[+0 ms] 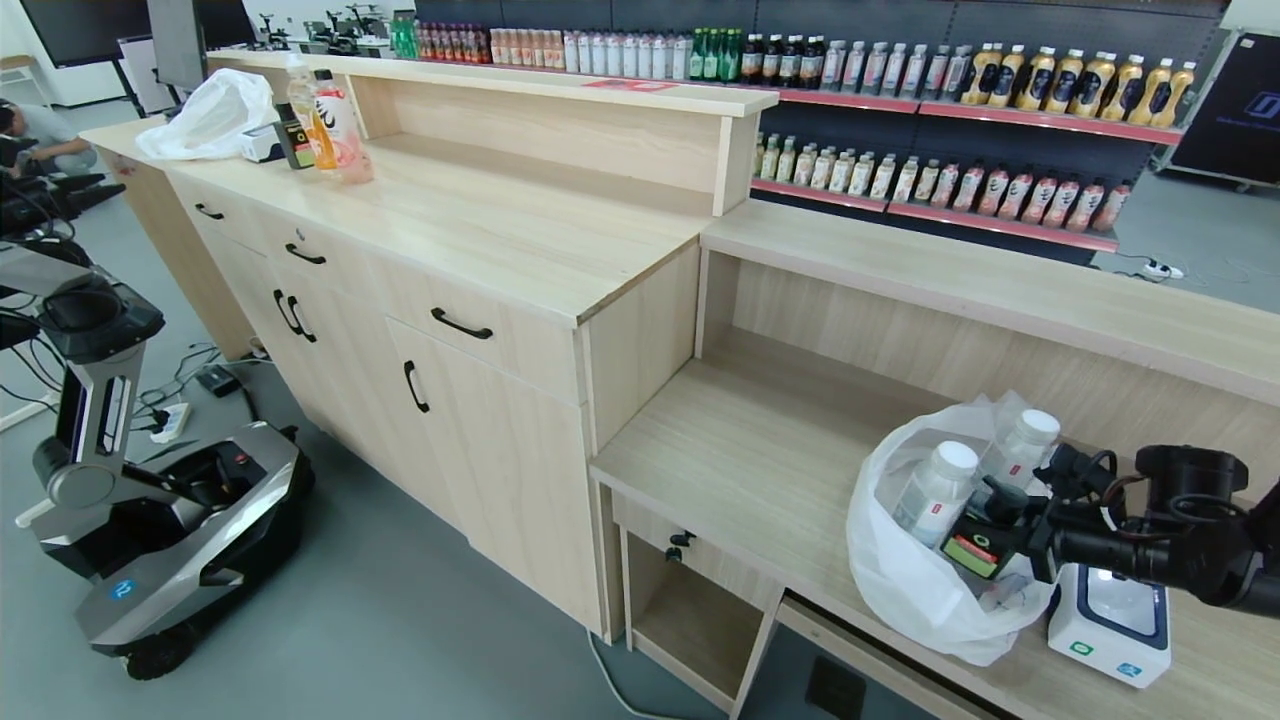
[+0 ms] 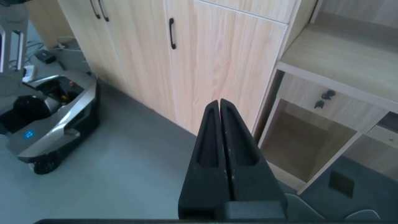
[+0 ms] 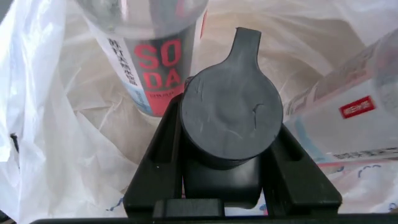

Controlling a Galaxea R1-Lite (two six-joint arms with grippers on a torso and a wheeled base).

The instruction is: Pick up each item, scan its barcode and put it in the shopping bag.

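Black-capped container (image 3: 230, 102) sits clamped in right hand (image 3: 229, 134) inside shopping bag (image 1: 900, 590).

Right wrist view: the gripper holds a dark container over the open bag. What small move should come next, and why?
Probably open the fingers and let go. The right gripper is shut on the dark container, which sits inside the mouth of the white bag, beside two bottles standing in it, so a short drop should land it there.

Shop: drink-bottle shelves (image 1: 1000, 116), wooden checkout counter (image 1: 480, 220), barcode scanner (image 1: 1110, 615).
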